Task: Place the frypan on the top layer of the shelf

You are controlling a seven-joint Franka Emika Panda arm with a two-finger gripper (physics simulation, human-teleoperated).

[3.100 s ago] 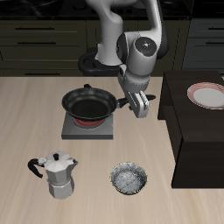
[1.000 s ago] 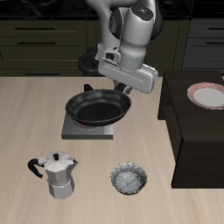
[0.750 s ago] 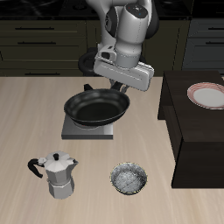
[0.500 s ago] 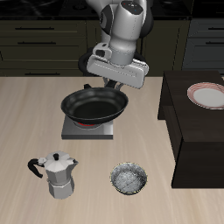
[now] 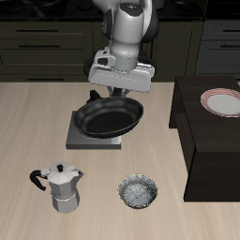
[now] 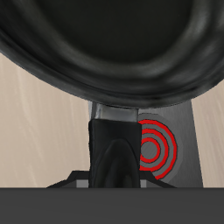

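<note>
So the end effector (image 5: 116, 93) is clamped on the frypan (image 5: 110, 116) handle, pan lifted clear above the hotplate (image 5: 97, 138). Shelf (image 5: 208, 131) sits well apart, open surface (image 5: 28, 131) between them.

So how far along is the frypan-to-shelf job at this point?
Done: the round black frypan is gripped by the gripper and lifted off the grey hotplate. In hand: carrying it. Left: crossing to the dark brown shelf and setting it on top, beside the plate.
</note>
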